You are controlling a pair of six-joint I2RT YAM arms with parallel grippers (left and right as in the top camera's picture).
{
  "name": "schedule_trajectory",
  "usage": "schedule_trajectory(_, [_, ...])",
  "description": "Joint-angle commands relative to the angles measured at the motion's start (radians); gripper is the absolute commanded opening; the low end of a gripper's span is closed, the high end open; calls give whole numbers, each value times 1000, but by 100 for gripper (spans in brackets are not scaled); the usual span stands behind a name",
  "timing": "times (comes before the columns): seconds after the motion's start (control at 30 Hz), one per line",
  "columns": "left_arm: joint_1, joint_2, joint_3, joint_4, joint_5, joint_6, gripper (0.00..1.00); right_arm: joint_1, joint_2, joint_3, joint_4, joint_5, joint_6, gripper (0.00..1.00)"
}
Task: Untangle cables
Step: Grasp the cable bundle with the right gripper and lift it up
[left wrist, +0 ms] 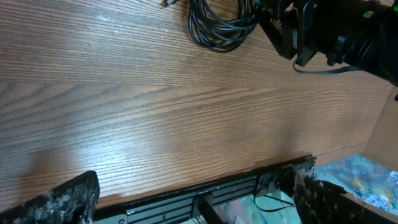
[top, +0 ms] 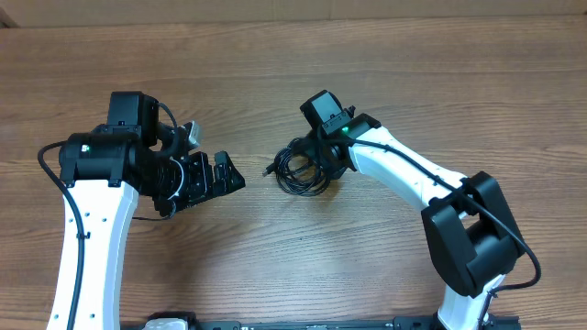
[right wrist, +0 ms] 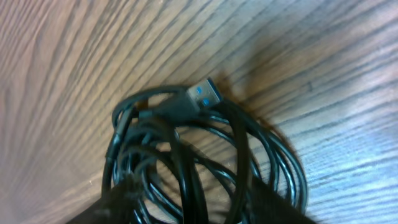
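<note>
Where the right tool (top: 323, 158) reaches, cables (top: 295, 170) lie bundled on the table (top: 275, 55).

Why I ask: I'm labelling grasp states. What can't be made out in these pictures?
Right end effector: overhead, its own wrist covers the fingers; right wrist view, only a dark blur at the bottom edge. Open or shut unclear.
Cables: overlapping loops hide how many; one plug shows.
Left end effector: left wrist view, bottom edge cuts off its fingertips.
</note>
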State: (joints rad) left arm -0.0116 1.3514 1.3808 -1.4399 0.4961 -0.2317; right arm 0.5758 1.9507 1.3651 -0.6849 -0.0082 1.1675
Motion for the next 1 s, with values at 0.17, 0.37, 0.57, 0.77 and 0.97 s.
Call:
schedule_trajectory(0.17, [3,3,-4,20,-6,14,100,-10,-28,115,-87,-58,-220,4])
schedule_trajectory(0.37, [3,3,-4,67,-7,-38,100,-6,-118,362,-266,-280,-368,4])
schedule_trajectory(0.57, [3,3,-4,84,-5,-64,100,-6,-211,488,-302,-510,-436,4])
schedule_trajectory(0.77, [4,3,-4,91,-6,-87,100,-6,-238,488,-414,-357,-574,4])
schedule_trajectory(0.97, [4,3,-4,91,-5,-92,99,-6,-237,479,-576,-188,-574,4])
